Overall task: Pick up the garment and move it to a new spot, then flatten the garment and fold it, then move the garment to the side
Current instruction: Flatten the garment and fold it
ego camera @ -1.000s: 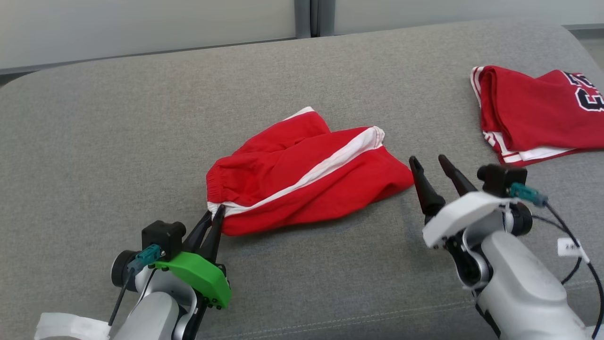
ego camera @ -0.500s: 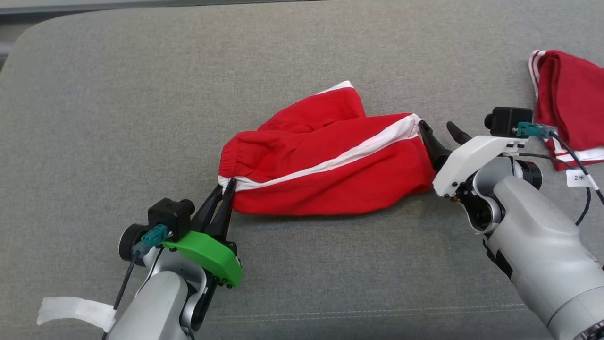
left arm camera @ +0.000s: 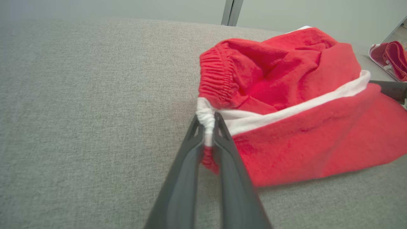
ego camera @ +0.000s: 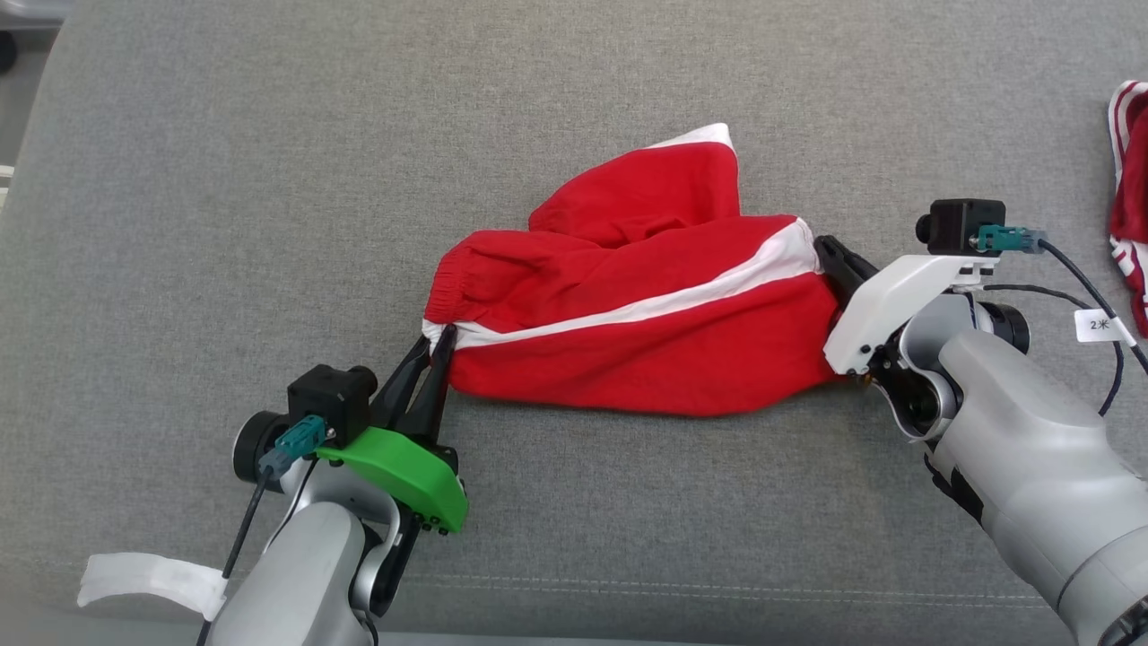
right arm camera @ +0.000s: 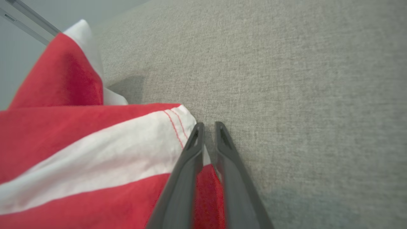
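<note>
I have both ends of the shorts (ego camera: 646,332) in reach, so the job now is a clean two-point lift. I want both arms to rise together and level, and the cloth stretched just taut between them, so the bunched upper leg falls open rather than dragging across the cushion (ego camera: 269,179). I should check the right-hand grip before I pull, since it sits at the very edge of the hem (right arm camera: 178,124) and looks as if it could slip. I would set the shorts down well apart from the other garment (ego camera: 1128,179) at the right edge.

The left gripper (left arm camera: 206,117) is pinched tight on the white stripe at the corner of the waistband (left arm camera: 216,76), with cloth squeezed between its fingers. The right gripper (right arm camera: 209,124) is nearly closed at the hem corner, and a thin sliver of white and red cloth shows between its fingers. The shorts lie crumpled mid-cushion, between the two arms.
</note>
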You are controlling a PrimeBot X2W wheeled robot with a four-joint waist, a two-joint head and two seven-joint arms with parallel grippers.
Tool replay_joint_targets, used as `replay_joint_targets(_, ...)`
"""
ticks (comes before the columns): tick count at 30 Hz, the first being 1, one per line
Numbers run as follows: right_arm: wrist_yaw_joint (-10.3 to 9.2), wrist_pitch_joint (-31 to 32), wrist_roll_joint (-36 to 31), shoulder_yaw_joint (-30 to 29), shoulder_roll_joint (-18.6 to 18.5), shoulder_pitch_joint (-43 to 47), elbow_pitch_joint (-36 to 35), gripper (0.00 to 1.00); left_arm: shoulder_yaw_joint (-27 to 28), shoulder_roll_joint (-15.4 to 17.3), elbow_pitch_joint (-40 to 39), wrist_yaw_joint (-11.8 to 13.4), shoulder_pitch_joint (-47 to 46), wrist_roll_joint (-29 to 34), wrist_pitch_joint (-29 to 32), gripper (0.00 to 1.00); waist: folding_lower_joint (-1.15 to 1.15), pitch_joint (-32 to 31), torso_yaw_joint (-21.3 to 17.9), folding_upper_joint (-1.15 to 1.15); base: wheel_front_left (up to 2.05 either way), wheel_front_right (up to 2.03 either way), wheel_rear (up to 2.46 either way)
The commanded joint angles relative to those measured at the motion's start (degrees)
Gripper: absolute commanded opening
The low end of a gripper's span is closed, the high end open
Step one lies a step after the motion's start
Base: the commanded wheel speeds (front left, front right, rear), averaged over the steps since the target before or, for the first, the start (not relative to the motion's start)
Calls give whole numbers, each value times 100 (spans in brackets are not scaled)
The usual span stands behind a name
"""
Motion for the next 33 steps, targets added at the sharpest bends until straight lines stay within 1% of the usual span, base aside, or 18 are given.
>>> replay_joint_targets(1,-2,17,132,182,-48,24,17,0,-10,9,41,26,-55,-19,-30,0,-1,-44,14,0,0,0,0)
replay_joint_targets(6,-2,-125,357,411,-138,56,-57,0,-6,24,85,40,-5,-51,-54,0,-1,-126,-1,0,0,0,0)
replay_joint_targets(7,-2,-177,407,442,-156,56,-70,18,-7,27,90,49,11,-56,-63,0,-1,-142,-7,0,0,0,0)
replay_joint_targets(8,-2,-203,454,488,-167,60,-71,97,-14,30,89,57,27,-51,-70,0,-1,-156,-14,0,0,0,0)
replay_joint_targets(9,-2,-219,501,538,-181,64,-77,100,-19,30,86,54,45,-47,-66,0,-1,-167,-20,0,0,0,0)
replay_joint_targets(16,-2,-236,782,920,-239,67,-41,100,-94,-28,87,56,25,-36,-95,0,-1,-143,54,0,0,0,0)
replay_joint_targets(20,-2,-164,812,1286,-222,4,66,100,-161,-58,95,37,-43,-14,-95,0,-1,-93,153,0,0,0,0)
replay_joint_targets(21,-2,-148,825,1358,-214,-8,102,79,-168,-60,103,34,-48,-15,-97,0,-1,-90,167,0,0,0,0)
replay_joint_targets(22,-1,-127,821,1431,-206,-21,130,44,-175,-63,110,35,-55,-17,-101,0,-1,-87,180,0,0,0,0)
replay_joint_targets(23,-1,-109,834,1499,-197,-28,153,25,-180,-66,114,40,-57,-21,-106,0,-1,-86,191,0,0,0,0)
replay_joint_targets(24,0,-84,853,1569,-192,-32,178,0,-182,-70,114,46,-57,-29,-111,0,-1,-89,200,0,0,0,0)
replay_joint_targets(27,0,-54,807,1804,-234,-44,211,0,-183,-74,122,69,-45,-59,-125,0,-1,-115,203,0,0,0,0)
replay_joint_targets(33,-1,-600,872,1928,-466,-286,7,0,-118,-41,70,91,24,-108,-194,0,-1,-250,106,0,0,0,0)
